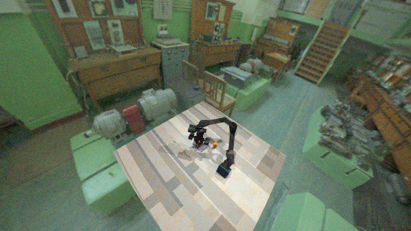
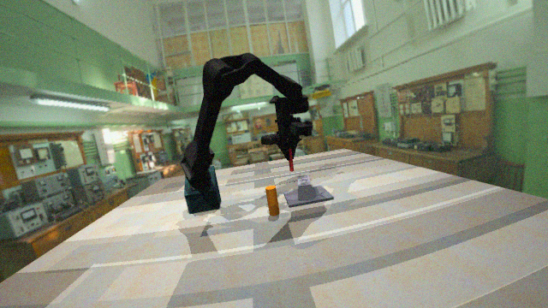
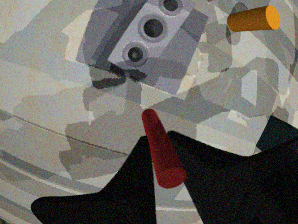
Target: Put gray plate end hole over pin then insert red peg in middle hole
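Observation:
The red peg [image 1: 198, 144] [image 2: 291, 161] [image 3: 162, 152] is gripped upright between the fingertips. My gripper [image 2: 291, 153] [image 3: 157, 139] is shut on it, with the peg's lower end in the air above the table, a little to the side of the base. The gray base [image 2: 322, 196] [image 3: 167, 81] stands on the table. The gray plate [image 2: 303, 179] [image 3: 171, 31] lies flat beneath its raised block. Three round openings in a row show in the wrist view, the middle one dark and empty. The pin is large enough to make out.
An orange cylinder [image 1: 214, 145] [image 2: 272, 201] [image 3: 247, 20] stands upright beside the base, on the side of the arm's dark mount [image 1: 223, 171] [image 2: 202, 198]. Shadows fall across the patterned table [image 1: 180, 192] [image 2: 364, 252].

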You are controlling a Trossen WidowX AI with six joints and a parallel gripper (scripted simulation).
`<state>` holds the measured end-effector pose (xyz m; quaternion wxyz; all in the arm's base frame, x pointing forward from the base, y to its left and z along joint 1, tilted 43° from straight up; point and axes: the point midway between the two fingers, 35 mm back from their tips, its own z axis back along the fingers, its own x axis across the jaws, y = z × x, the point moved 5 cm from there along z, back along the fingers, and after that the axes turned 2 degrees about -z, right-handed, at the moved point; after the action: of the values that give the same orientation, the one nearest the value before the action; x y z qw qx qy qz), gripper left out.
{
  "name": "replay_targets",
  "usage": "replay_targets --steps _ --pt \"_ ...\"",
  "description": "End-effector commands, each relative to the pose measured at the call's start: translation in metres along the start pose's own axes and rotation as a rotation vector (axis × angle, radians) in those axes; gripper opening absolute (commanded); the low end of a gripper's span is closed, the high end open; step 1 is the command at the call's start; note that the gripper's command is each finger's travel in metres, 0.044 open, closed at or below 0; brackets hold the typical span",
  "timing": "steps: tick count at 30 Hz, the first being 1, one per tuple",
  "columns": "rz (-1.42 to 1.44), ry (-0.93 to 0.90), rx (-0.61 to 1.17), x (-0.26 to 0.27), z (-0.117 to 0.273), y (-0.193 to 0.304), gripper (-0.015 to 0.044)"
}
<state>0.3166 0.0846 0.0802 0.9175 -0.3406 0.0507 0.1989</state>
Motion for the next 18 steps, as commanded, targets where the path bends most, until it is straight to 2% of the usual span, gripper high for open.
replay_targets --steps 1,18 --pt "-0.001 -0.001 -0.008 0.000 0.001 -0.013 0.0000" --pt "0.002 0.008 -0.027 -0.008 0.001 -0.064 0.0000"
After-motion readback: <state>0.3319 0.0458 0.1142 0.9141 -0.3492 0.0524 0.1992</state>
